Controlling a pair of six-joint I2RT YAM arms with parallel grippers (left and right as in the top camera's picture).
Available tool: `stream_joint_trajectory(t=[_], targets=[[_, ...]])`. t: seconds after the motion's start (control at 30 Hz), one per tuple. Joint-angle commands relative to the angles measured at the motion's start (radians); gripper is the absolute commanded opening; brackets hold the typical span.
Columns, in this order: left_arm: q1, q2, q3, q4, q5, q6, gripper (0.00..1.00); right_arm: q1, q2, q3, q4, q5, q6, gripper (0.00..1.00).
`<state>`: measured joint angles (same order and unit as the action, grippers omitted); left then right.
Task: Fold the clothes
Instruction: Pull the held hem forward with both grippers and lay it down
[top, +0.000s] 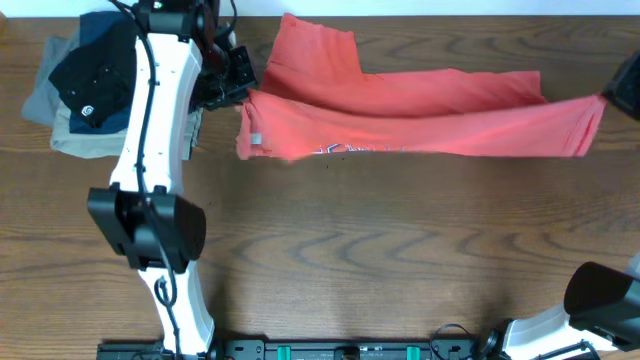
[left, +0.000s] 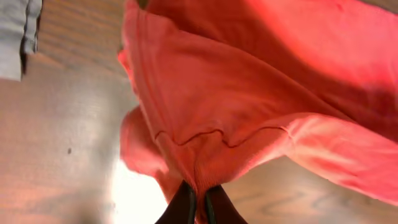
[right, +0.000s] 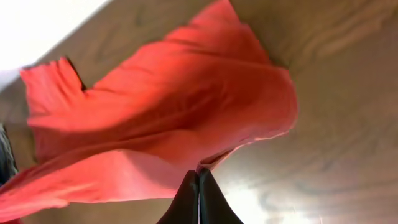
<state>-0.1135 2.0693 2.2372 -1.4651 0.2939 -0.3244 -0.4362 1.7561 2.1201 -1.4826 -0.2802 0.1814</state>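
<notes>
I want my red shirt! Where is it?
In the overhead view, the coral-red T-shirt stretches across the far side of the table, right of the pile of folded clothes.

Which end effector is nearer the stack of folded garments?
Left. The left end effector grips the T-shirt beside the stack; the right end effector holds its opposite end.

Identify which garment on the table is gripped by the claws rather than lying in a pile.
The coral-red T-shirt, stretched out between the left claw and the right claw. The dark and grey garments sit stacked in a pile, in no claw.
</notes>
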Motion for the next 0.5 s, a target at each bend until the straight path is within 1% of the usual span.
stream_joint_trajectory(t=[0.0, 0.2, 0.33, 0.47], targets=[[-0.010, -0.109, 0.035, -0.063, 0.000, 0.038, 0.06, -0.004, -0.032, -0.005, -0.027, 0.011, -0.031, 0.01], [-0.011, -0.183, 0.035, -0.215, -0.007, 0.065, 0.06, -0.004, -0.063, -0.005, -0.089, 0.023, -0.030, 0.01], [-0.017, -0.239, 0.002, -0.224, -0.029, 0.069, 0.06, -0.004, -0.092, -0.005, -0.121, 0.093, -0.011, 0.01], [-0.017, -0.341, -0.110, -0.224, -0.053, 0.065, 0.06, -0.004, -0.140, -0.034, -0.151, 0.185, 0.035, 0.01]])
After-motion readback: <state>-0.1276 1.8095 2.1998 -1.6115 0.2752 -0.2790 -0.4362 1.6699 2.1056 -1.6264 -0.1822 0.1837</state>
